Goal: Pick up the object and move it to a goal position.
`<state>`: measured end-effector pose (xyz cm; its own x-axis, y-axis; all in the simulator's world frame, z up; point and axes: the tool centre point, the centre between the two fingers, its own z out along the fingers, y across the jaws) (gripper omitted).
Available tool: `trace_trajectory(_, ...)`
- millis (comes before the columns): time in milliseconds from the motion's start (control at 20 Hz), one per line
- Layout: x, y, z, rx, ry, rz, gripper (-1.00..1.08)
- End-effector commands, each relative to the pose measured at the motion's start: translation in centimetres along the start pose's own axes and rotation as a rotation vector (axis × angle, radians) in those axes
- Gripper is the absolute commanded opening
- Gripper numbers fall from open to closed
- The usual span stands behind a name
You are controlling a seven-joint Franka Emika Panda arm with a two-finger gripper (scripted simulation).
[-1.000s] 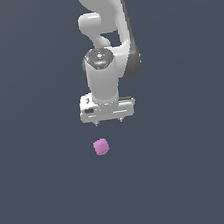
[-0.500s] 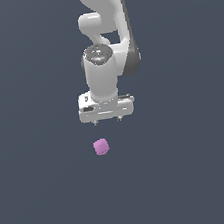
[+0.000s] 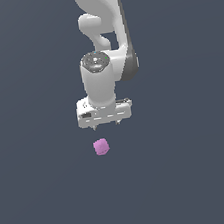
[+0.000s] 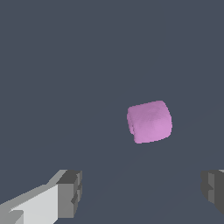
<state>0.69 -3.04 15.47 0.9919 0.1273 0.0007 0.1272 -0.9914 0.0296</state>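
The exterior view faces the arm [image 3: 104,59] from some way off, taking in its whole lower length. The wrist view looks past the hand [image 4: 140,192] from close by. Both share the pink lump [image 3: 102,146].

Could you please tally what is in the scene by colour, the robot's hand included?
Pink-purple: 1, the object, lying free on the dark floor.
White: 1, the hand, open above the object, not touching it.
Total: 2.

My arm [image 3: 103,39] is glossy white with rounded joints, a dark grey band, and blocky grey-tipped fingers [image 4: 70,193].
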Motion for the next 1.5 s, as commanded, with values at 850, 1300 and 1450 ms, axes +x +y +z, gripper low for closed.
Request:
trace_trajectory(850, 3.0, 4.4, 6.5, 0.029, 0.002, -0.206, 1.00)
trace_trajectory(1300, 2.9, 4.4, 7.5, 0.029, 0.002, -0.207, 1.00)
trace_trajectory(1450, 2.9, 4.4, 8.9, 0.029, 0.002, -0.208, 1.00)
